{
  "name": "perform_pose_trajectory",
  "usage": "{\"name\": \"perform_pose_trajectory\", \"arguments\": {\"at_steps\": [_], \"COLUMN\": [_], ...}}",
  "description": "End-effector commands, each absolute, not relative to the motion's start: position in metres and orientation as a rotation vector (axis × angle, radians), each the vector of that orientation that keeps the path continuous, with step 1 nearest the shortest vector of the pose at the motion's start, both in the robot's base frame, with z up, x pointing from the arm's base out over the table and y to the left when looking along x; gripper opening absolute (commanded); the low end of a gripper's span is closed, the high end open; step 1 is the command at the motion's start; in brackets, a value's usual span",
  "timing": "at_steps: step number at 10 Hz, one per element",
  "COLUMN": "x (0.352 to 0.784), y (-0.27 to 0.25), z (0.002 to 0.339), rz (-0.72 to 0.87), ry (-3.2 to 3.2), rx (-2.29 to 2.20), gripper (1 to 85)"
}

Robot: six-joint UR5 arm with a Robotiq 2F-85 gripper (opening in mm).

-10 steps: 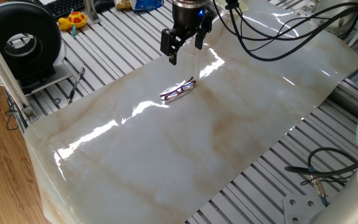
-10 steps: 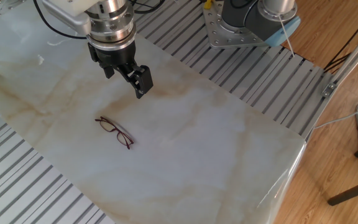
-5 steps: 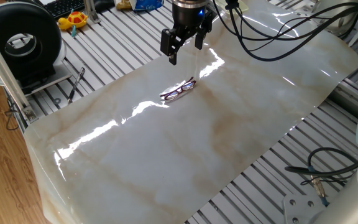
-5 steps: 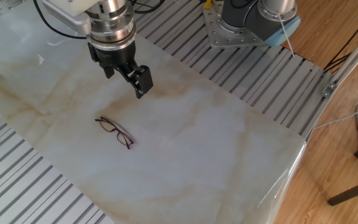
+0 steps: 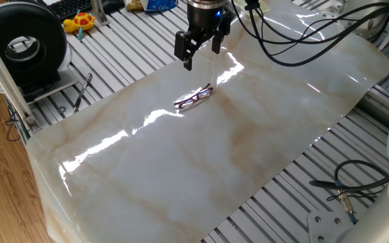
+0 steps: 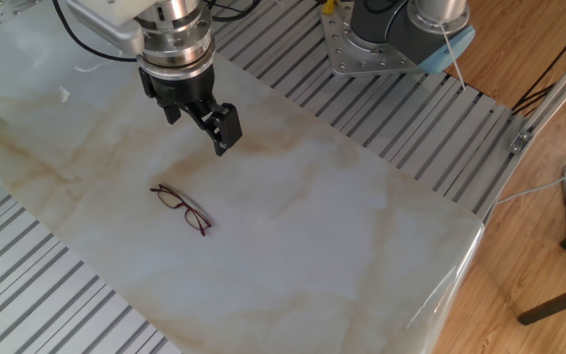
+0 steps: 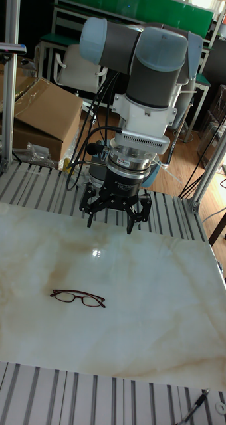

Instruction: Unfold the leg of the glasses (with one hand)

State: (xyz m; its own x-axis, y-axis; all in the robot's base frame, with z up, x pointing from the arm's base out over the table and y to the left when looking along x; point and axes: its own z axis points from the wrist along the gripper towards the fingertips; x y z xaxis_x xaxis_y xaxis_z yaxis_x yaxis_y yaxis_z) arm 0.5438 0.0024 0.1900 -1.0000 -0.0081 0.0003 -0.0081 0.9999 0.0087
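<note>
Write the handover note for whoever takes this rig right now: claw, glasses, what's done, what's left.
Claw: the black two-finger claw is open and empty. It hangs above the marble-patterned sheet, well apart from the glasses.
Glasses: the small dark reddish wire-framed glasses lie flat on the sheet, nearer the camera than the claw in the tall fixed view. Their legs look folded against the frame.
Done: nothing visible; no leg is unfolded yet.
Left: probably lower to the glasses, catch one leg and swing it open.
</note>
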Motion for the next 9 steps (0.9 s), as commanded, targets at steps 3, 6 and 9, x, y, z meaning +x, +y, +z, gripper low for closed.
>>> {"name": "perform_pose_trajectory", "arguments": {"at_steps": [3, 6, 9], "x": [0.578, 0.587, 0.585], "y": [0.003, 0.003, 0.013], "z": [0.192, 0.194, 0.194], "rz": [0.018, 0.028, -0.033], "ry": [-3.257, -3.287, -3.278], "rx": [0.329, 0.378, 0.415], "gripper": [1.3, 1.3, 1.3]}}
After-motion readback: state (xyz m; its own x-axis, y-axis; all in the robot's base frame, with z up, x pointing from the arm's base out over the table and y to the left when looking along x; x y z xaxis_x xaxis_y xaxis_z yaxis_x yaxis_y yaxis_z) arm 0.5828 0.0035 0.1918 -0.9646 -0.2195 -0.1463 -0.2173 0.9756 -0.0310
